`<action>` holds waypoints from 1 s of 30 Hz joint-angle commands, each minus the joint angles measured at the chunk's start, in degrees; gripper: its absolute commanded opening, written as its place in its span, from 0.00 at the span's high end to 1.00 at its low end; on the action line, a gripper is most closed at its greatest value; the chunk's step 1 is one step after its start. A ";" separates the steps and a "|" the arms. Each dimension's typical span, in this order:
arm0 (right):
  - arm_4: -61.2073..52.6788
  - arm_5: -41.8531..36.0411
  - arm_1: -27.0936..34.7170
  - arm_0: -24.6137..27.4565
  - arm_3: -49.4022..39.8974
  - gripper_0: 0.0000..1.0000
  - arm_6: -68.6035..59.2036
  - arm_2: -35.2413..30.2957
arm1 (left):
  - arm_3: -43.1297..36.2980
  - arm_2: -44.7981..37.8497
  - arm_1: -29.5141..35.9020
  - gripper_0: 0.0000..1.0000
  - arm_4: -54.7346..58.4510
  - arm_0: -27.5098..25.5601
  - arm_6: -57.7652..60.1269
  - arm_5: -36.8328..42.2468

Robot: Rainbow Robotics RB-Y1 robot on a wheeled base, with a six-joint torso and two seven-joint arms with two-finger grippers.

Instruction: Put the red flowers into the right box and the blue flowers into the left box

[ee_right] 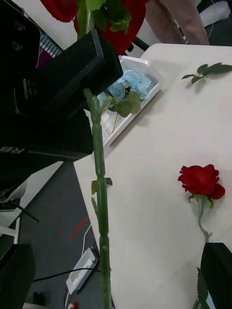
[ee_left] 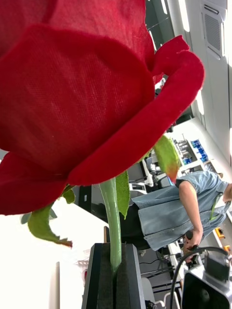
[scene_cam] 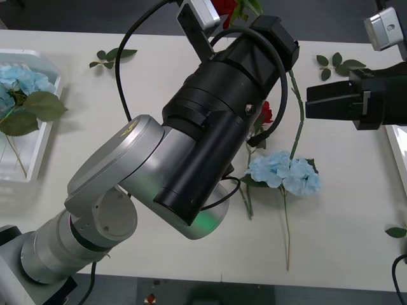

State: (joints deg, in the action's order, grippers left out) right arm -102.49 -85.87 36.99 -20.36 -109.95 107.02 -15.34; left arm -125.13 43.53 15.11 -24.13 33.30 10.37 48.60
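Observation:
My left gripper (ee_left: 114, 253) is raised above the table's far side and shut on the stem of a red flower (ee_left: 72, 96). In the front view the bloom (scene_cam: 226, 7) shows at the top edge, and its long green stem (ee_right: 99, 164) hangs below the black fingers (ee_right: 82, 72). My right gripper (scene_cam: 310, 101) is open and hovers to the right of that stem. Another red flower (scene_cam: 266, 113) (ee_right: 200, 179) lies on the table, partly behind my left arm. A blue flower (scene_cam: 286, 173) lies beside it. The left box (scene_cam: 38, 159) holds blue flowers (scene_cam: 22, 79). The right box (scene_cam: 399, 146) is a sliver.
Loose green leaf sprigs lie at the table's back left (scene_cam: 111, 57), back right (scene_cam: 337, 63) and right edge (scene_cam: 395, 232). My left arm's elbow (scene_cam: 146, 184) looms over the table's middle. A person stands in the room behind.

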 commanded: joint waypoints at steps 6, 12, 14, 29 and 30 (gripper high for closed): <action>0.09 0.97 -1.83 -1.96 -1.05 0.99 -3.66 0.57 | -0.99 -0.37 0.18 1.00 -0.48 -0.86 0.97 -0.44; -0.08 0.70 -2.27 -1.96 -1.05 1.00 -4.01 0.57 | -0.99 -0.37 0.18 1.00 -0.48 -0.86 0.97 -0.44; -0.08 0.70 -2.45 -1.96 -1.05 1.00 -4.28 0.57 | -0.99 -0.37 0.18 1.00 -0.48 -0.86 0.97 -0.44; -0.26 0.62 -2.62 -1.96 -1.05 1.00 -4.72 0.57 | -0.99 -0.37 0.18 0.27 -0.48 -0.86 0.97 -0.44; -0.26 0.62 -2.54 -1.96 -1.05 1.00 -4.81 0.57 | -0.99 -0.37 0.18 0.14 -0.48 -0.86 0.97 -0.44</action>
State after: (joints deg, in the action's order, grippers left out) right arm -102.48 -85.35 35.16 -21.39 -109.95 103.78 -14.09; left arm -125.13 43.53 15.11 -24.13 33.29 10.38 48.60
